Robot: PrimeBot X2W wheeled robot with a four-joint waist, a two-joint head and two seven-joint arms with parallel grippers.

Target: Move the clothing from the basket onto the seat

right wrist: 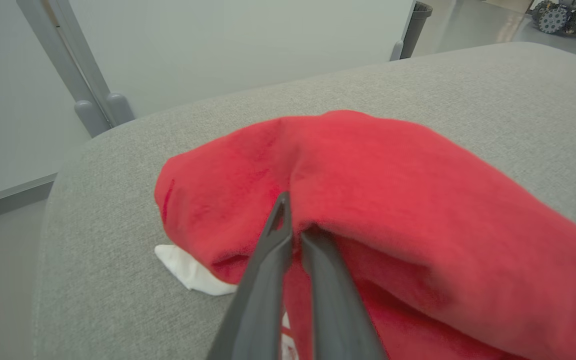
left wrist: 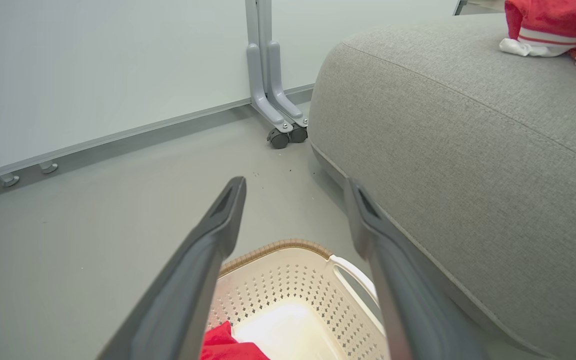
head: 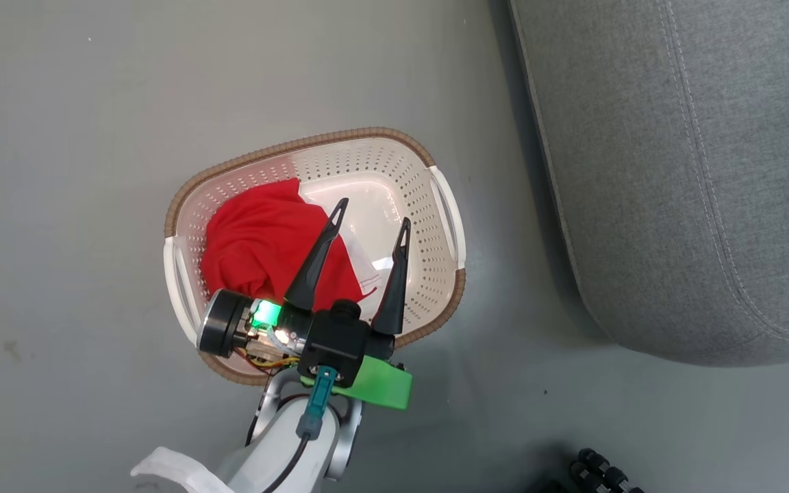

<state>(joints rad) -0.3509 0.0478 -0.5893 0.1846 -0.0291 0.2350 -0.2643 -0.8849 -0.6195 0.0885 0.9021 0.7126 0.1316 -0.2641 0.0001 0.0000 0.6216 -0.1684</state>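
While the seat (head: 696, 171) spreads as a broad grey cushion over the right of the head view, the basket (head: 285, 147) stands on the floor (head: 59, 103) near its rounded corner, not touching it. One red garment (head: 257, 239) lies bunched in the basket's left half, its heap running from the far-left wall toward the near rim, with bare cream bottom on the side toward the seat. The other garment (right wrist: 368, 165) is already on the seat (a white edge peeks from under it).

Above the basket hangs the left gripper (head: 374, 211), jaws spread wide and holding nothing; one finger crosses over the red cloth, the other over bare plastic. So the heap sits below and slightly to the robot's left of the gap, and this arm is plainly the nearer: a descent with a small leftward shift looks needed.

Over on the seat, the right gripper (right wrist: 295, 220) is clenched, its tips pinching a raised fold of that second garment.
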